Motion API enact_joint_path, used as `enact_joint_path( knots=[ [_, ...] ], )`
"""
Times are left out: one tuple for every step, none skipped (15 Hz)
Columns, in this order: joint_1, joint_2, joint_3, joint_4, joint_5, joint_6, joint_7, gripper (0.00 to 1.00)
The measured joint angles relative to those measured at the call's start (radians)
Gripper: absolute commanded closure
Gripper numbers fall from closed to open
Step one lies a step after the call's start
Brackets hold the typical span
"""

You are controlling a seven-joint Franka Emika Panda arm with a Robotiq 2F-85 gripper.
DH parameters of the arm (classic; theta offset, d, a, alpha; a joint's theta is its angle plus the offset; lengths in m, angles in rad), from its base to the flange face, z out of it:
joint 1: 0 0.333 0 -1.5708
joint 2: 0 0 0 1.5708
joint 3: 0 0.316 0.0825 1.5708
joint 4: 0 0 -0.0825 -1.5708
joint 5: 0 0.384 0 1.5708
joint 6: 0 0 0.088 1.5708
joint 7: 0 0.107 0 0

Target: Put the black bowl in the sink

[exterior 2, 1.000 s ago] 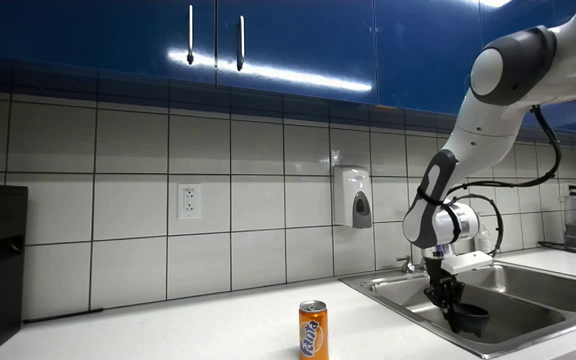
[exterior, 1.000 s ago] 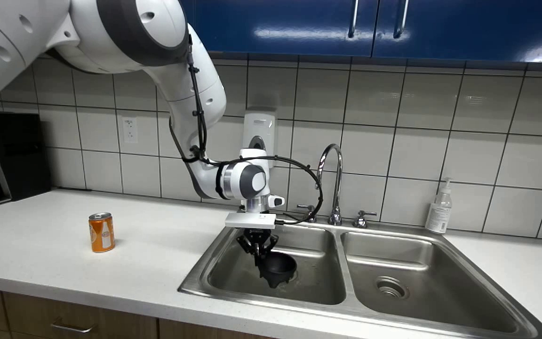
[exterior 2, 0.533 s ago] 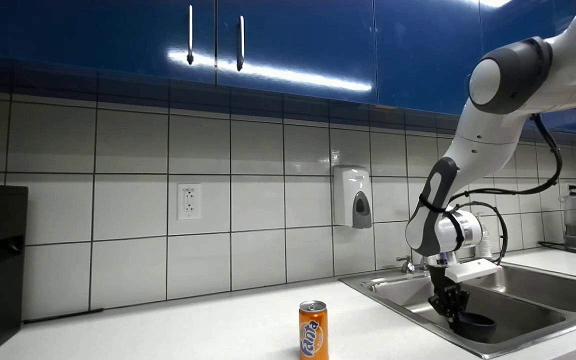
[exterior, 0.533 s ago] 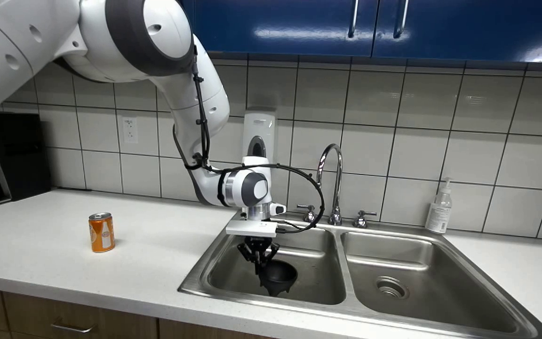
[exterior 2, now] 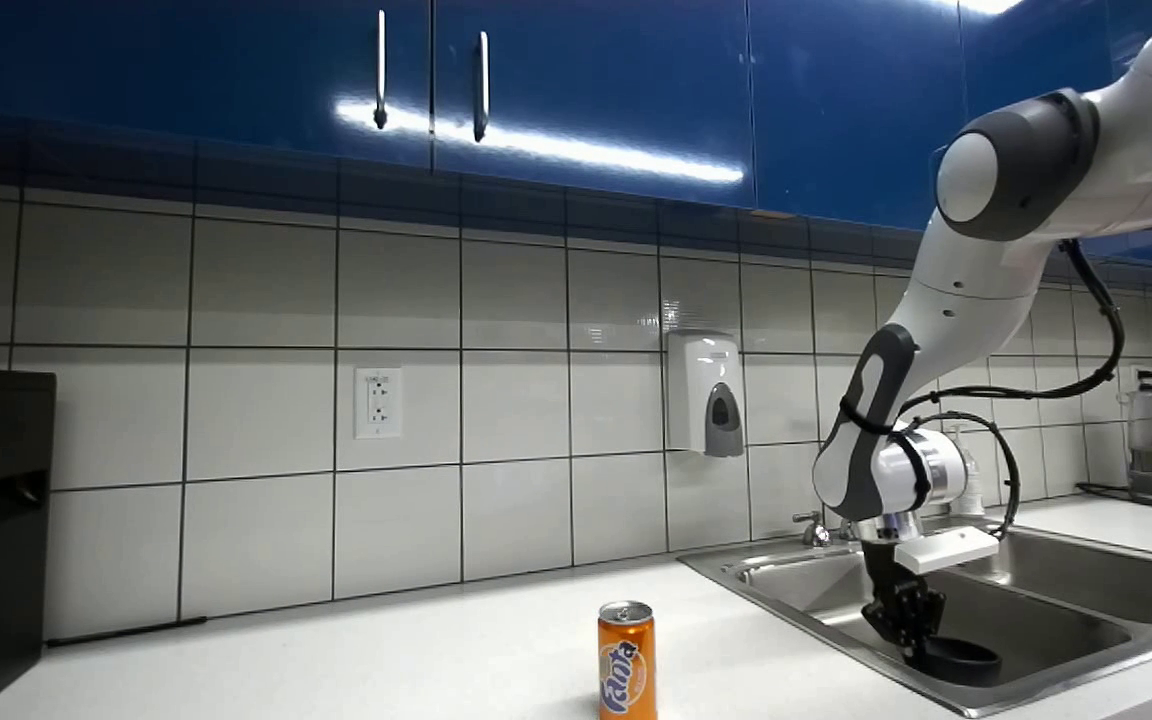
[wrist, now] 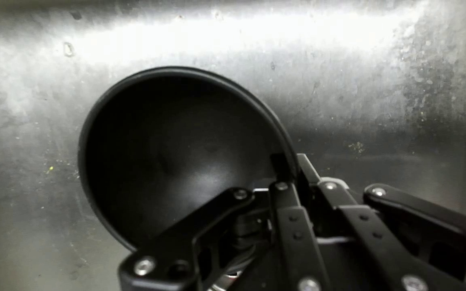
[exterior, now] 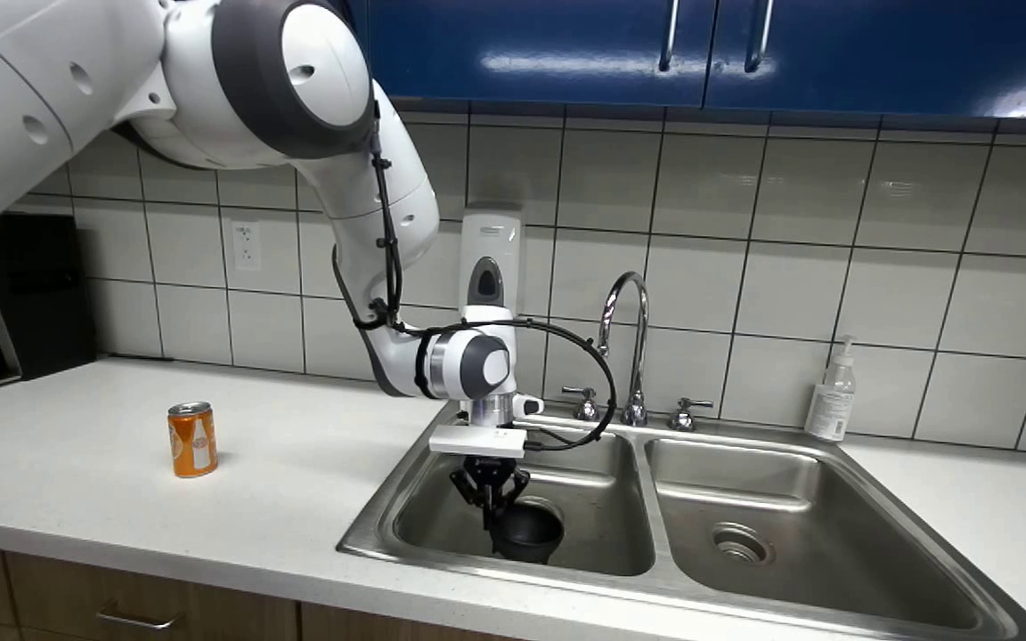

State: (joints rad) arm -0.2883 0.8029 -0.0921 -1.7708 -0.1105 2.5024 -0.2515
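Observation:
The black bowl (exterior: 531, 534) is inside the left basin of the steel sink (exterior: 598, 547), low near the basin floor. Whether its underside touches the floor cannot be told. It also shows in an exterior view (exterior 2: 964, 662) and from above in the wrist view (wrist: 168, 145). My gripper (exterior: 489, 525) points down into that basin at the bowl's side. In the wrist view the gripper (wrist: 291, 167) is shut on the bowl's rim, one finger inside the wall and one outside. The bowl looks roughly upright. The inner fingertip is dark and hard to make out.
An orange can (exterior: 192, 439) stands on the white counter (exterior: 299, 499). The faucet (exterior: 636, 352) rises behind the basins. The right basin (exterior: 789, 516), a soap bottle (exterior: 831, 396) and a wall dispenser (exterior: 490, 249) are around the sink. Blue cabinets (exterior: 557, 53) hang above.
The arm has come down, and the gripper has carried the black bowl lower into the left basin. The grip on the rim looks the same. The can has not moved.

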Motion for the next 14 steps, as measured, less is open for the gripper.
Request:
enact_joint_path(
  knots=[
    [0.0,0.002,0.0,0.002,0.0,-0.002,0.0,0.98],
    [0.0,0.004,0.0,0.004,0.0,-0.005,0.0,0.98],
    [0.0,0.006,0.0,0.007,0.0,-0.007,0.0,0.98],
    [0.0,0.009,0.0,0.01,0.0,-0.01,0.0,0.98],
    [0.0,0.012,0.0,0.013,0.0,-0.012,0.0,0.98],
    [0.0,0.014,0.0,0.014,0.0,-0.014,0.0,0.67],
    [0.0,0.015,0.0,0.016,0.0,-0.017,0.0,0.66],
    [0.0,0.015,0.0,0.017,0.0,-0.023,0.0,0.59],
    [0.0,0.015,0.0,0.02,0.0,-0.03,0.0,0.53],
    [0.0,0.016,0.0,0.022,0.0,-0.037,0.0,0.44],
    [0.0,0.016,0.0,0.025,0.0,-0.043,0.0,0.38],
    [0.0,0.016,0.0,0.027,0.0,-0.047,0.0,0.29],
    [0.0,0.016,0.0,0.029,0.0,-0.049,0.0,0.22],
    [0.0,0.016,0.0,0.031,0.0,-0.052,0.0,0.14]
  ],
)
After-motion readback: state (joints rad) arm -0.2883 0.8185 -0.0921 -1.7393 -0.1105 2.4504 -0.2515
